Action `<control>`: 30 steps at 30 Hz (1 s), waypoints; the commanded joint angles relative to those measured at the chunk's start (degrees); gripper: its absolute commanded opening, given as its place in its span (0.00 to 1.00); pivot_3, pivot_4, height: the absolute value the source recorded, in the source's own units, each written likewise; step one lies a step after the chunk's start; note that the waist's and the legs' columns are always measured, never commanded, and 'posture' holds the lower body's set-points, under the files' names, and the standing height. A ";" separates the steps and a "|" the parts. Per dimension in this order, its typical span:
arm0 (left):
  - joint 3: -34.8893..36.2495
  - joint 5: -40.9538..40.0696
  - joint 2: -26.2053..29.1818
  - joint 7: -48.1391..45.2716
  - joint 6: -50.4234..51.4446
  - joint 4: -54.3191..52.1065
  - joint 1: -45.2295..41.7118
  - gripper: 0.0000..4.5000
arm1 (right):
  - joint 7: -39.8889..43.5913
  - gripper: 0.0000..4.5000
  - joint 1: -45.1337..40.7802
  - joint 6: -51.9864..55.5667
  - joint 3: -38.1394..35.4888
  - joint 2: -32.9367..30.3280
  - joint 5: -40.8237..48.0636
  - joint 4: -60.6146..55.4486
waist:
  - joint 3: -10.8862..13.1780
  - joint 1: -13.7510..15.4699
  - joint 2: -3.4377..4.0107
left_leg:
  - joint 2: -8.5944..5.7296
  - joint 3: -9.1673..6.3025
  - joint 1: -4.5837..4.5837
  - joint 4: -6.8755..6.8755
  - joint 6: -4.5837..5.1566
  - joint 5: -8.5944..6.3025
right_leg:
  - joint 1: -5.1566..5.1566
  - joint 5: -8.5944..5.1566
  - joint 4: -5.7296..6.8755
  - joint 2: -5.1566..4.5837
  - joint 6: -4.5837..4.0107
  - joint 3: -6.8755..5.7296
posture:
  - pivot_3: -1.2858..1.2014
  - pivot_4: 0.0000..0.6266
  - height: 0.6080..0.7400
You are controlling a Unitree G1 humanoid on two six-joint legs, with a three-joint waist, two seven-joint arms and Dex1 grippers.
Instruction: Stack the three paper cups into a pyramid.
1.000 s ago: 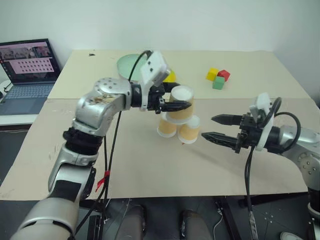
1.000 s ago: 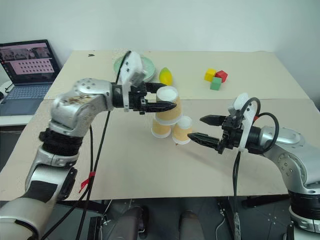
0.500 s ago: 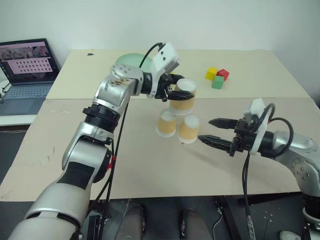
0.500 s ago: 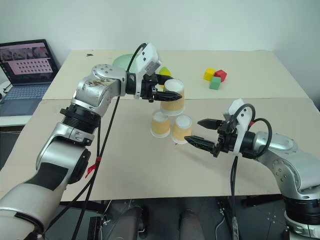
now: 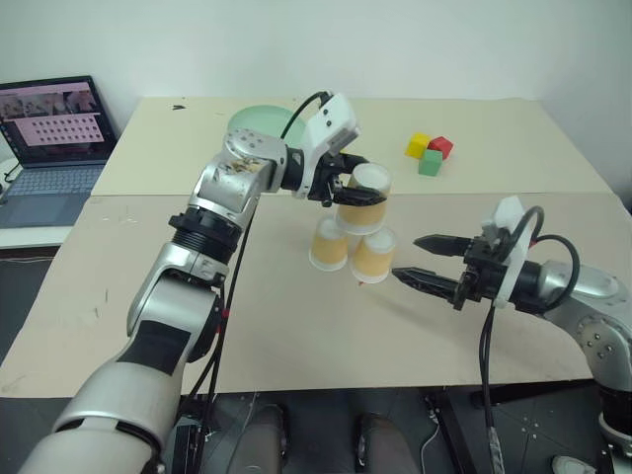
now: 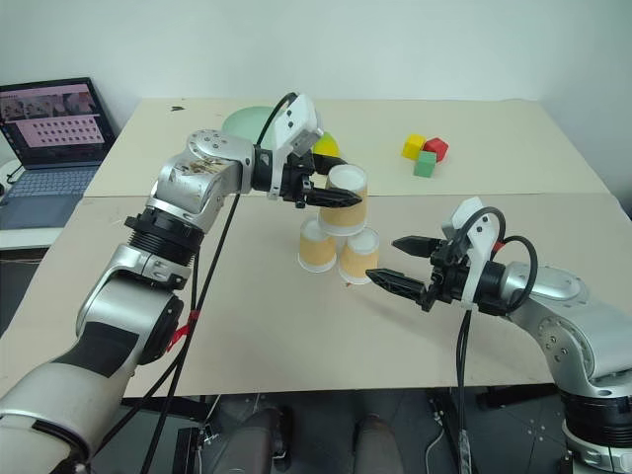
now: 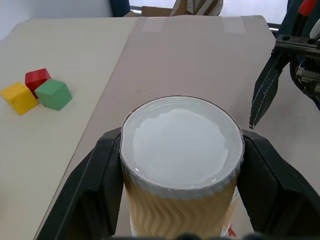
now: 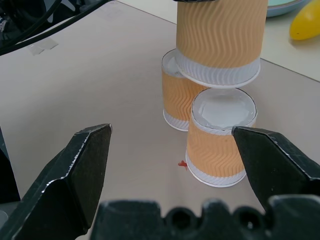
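The two base cups (image 5: 329, 244) (image 5: 372, 255) stand upturned side by side near the middle of the table (image 5: 296, 336). Directly above them, the left gripper (image 5: 354, 188) is clamped on the third cup (image 5: 362, 200), blocking access from above and from the robot's left. The right gripper (image 5: 417, 259), fingers spread, occupies the right-hand approach near the nearer cup. Bare tabletop lies in front of the cups. Behind them, the green plate (image 5: 255, 125) and a yellow object (image 6: 327, 145) restrict passage; the coloured blocks (image 5: 431, 152) stand well apart.
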 commanded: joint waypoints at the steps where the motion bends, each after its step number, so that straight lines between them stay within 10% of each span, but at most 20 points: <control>1: 0.04 0.65 -0.06 -0.36 -0.40 -3.71 0.98 0.63 | -0.09 1.00 -0.31 -1.81 -2.11 -0.62 -0.38 -1.42 | 0.00 -0.02 0.00 | 0.00 0.00 0.00 0.00 0.00 0.00 | 0.00 0.00 0.00 0.00 0.00 0.00 | 0.52 0.24 1.00; 11: 0.43 0.93 -0.11 -0.95 0.60 -4.88 2.39 0.63 | 0.12 1.00 0.20 -1.87 -2.05 -0.42 -1.18 -0.68 | 0.00 0.01 0.00 | 0.00 -0.01 0.00 0.02 0.00 0.00 | 0.00 0.00 0.02 0.00 0.00 0.00 | 0.52 0.24 1.00; 16: 1.17 0.68 -0.21 -0.55 0.83 -4.07 1.78 0.98 | 0.36 1.00 0.10 -1.88 -1.98 -0.48 -1.53 -0.28 | 0.00 0.01 0.00 | 0.00 -0.01 0.00 0.03 0.00 0.00 | 0.00 0.00 0.02 0.00 0.00 0.00 | 0.52 0.24 1.00; 30: 6.86 -4.44 -0.97 1.05 9.74 -6.34 -3.47 0.98 | 1.12 1.00 0.01 -1.64 -1.85 -0.73 -1.93 0.27 | 0.00 -0.02 0.00 | 0.00 -0.02 0.00 0.04 0.00 0.00 | 0.00 0.00 0.03 0.00 0.01 -0.01 | 0.52 0.24 1.00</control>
